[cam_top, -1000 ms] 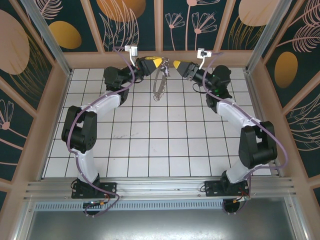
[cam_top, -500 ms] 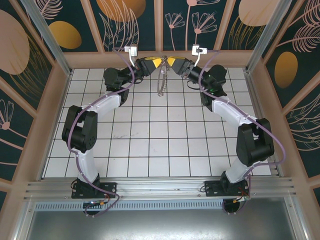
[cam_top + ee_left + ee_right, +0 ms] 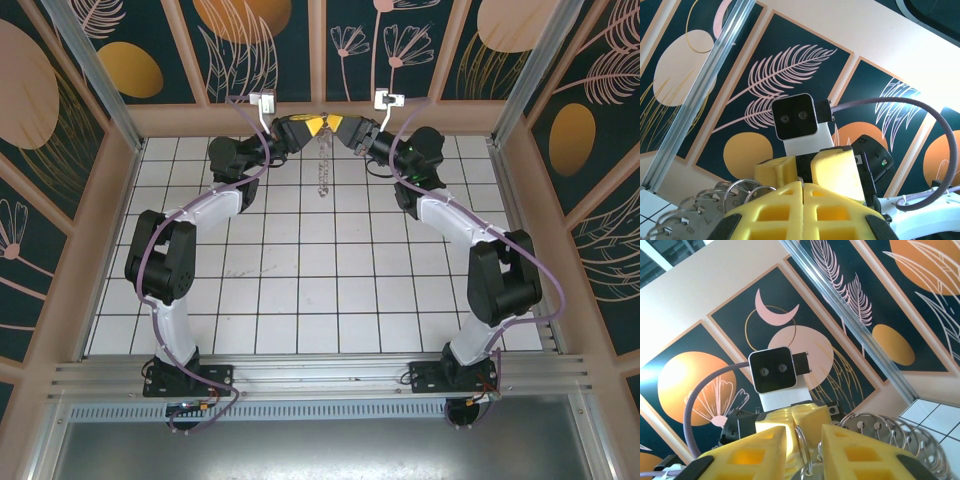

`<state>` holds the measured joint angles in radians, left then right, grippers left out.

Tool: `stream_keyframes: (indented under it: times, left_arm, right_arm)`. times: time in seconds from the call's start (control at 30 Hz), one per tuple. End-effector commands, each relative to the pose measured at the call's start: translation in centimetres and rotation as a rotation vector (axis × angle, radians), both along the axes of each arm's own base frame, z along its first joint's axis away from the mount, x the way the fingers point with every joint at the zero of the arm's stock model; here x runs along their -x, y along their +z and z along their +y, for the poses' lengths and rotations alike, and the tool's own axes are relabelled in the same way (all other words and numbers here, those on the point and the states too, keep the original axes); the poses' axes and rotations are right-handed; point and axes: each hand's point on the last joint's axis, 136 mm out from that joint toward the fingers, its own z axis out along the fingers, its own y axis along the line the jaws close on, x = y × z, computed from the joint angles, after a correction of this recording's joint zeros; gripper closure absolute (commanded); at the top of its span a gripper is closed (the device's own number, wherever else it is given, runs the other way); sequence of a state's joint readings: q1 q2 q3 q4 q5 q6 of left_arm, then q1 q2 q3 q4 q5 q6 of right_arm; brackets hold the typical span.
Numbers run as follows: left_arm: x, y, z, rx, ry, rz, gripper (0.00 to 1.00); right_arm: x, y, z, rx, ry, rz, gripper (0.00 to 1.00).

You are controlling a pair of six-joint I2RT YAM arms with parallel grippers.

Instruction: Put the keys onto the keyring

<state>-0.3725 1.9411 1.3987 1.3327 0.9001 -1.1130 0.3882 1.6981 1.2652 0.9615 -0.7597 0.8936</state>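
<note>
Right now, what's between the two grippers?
The keyring. The top view shows it hanging where left gripper and right gripper nearly meet; the right wrist view shows a loop between that gripper's fingers.

Overhead view: bright, even light; white tabletop (image 3: 300, 260) carries only faint, soft shadows. Wrist views: wall panels (image 3: 735, 335) sharp, close yellow fingers (image 3: 860, 455) slightly soft; pale wall band (image 3: 865, 25) washed out.
</note>
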Motion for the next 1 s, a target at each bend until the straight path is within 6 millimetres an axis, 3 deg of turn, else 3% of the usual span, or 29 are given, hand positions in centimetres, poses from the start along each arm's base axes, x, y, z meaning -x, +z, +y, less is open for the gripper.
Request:
stream_keyframes:
  times: [0.0,0.13,0.3,0.5,0.77,0.97]
  left_arm:
    - [0.5,0.8,0.1,0.035,0.000,-0.043,1.00]
    - [0.4,0.8,0.0,0.034,-0.002,-0.042,1.00]
    - [0.5,0.8,-0.1,0.034,-0.003,-0.041,1.00]
    - [0.4,0.8,-0.1,0.027,0.003,-0.043,1.00]
    - [-0.5,0.0,-0.2,-0.054,0.059,-0.051,0.59]
    - [-1.6,-1.4,-0.5,-0.159,0.094,-0.045,0.50]
  right_arm:
    - [0.7,1.6,0.6,-0.011,0.032,-0.063,0.78]
    - [0.9,1.5,1.0,-0.001,0.049,-0.064,0.78]
    - [1.0,1.3,1.1,0.010,0.052,-0.065,1.00]
    - [0.7,1.0,0.5,0.045,0.031,-0.068,1.00]
    - [0.3,0.0,0.0,0.154,0.043,-0.078,1.00]
    - [0.2,-0.8,-0.9,0.239,0.052,-0.095,1.00]
